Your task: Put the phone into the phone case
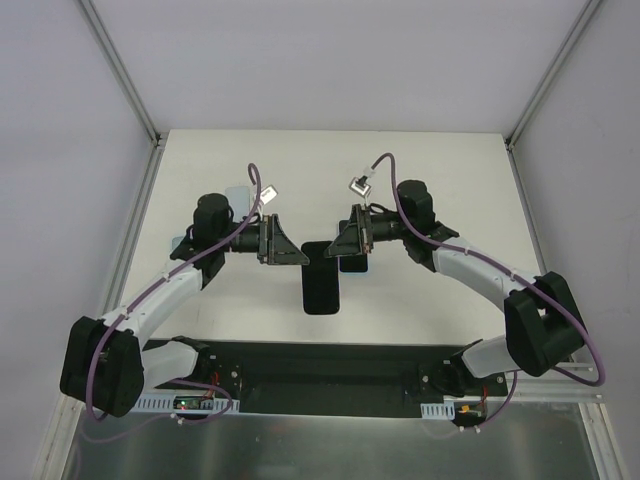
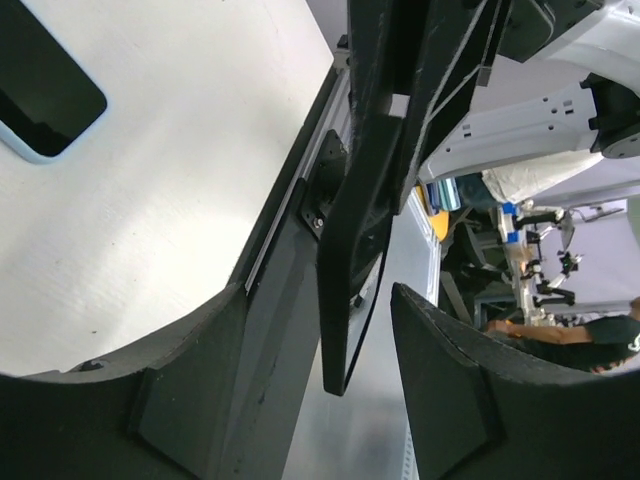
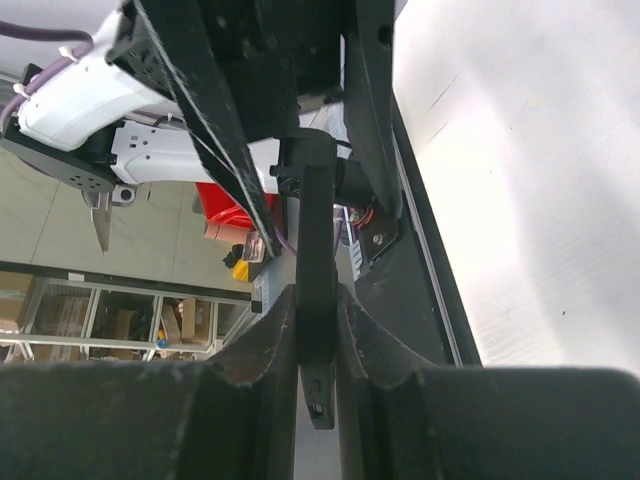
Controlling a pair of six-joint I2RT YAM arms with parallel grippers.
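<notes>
The black phone (image 1: 320, 285) is held flat above the table's middle. My right gripper (image 1: 347, 240) is shut on its far end; in the right wrist view the phone (image 3: 318, 240) shows edge-on, pinched between both pads of that gripper (image 3: 318, 345). My left gripper (image 1: 290, 250) is open. In the left wrist view the phone's edge (image 2: 350, 280) hangs between that gripper's fingers (image 2: 340, 400) and touches neither. The light-blue phone case (image 2: 45, 100), dark inside, lies flat on the table; in the top view it (image 1: 237, 198) is partly hidden behind my right gripper.
The white table (image 1: 330, 165) is bordered by grey walls with metal rails at the sides. The black base plate (image 1: 320, 365) with both arm mounts runs along the near edge.
</notes>
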